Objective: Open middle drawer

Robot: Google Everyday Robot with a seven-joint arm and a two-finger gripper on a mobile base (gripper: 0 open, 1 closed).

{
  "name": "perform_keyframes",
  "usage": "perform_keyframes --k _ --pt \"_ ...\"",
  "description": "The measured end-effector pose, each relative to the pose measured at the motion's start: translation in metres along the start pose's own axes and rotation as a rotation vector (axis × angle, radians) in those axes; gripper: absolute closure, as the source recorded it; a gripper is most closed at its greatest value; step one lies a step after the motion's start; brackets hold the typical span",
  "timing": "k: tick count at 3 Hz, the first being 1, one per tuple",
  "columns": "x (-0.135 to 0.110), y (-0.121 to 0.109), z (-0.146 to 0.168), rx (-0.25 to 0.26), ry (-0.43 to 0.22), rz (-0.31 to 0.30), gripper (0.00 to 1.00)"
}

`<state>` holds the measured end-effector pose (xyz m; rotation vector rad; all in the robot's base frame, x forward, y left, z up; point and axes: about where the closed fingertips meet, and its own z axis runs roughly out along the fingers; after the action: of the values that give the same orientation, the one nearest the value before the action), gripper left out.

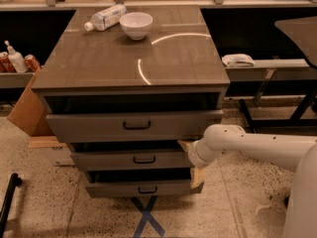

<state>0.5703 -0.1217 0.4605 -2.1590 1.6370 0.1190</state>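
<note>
The middle drawer (124, 160) sits between two others under the bench (99, 68) top and seems to be a little out. The claw (190, 161) is at 3 o'clock from its handle (144, 159), by the drawer's right end, released and spread. I think the pull must go straight toward 6 o'clock, slowly, because pulling from one end can jam the drawer.

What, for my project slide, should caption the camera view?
Claw at the right end of the middle drawer, which stands slightly open.

You look down at the cabinet (99, 63) from in front and above, fairly near; the gripper (190, 161) sits low, right of centre.
</note>
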Motion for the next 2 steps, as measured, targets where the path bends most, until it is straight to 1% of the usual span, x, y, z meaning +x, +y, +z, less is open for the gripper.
perform_keyframes --k 1,2 --pt "-0.002 -0.009 0.013 -0.004 -0.018 0.006 0.00" --pt "0.012 -0.009 0.035 -0.024 -0.047 0.027 0.00"
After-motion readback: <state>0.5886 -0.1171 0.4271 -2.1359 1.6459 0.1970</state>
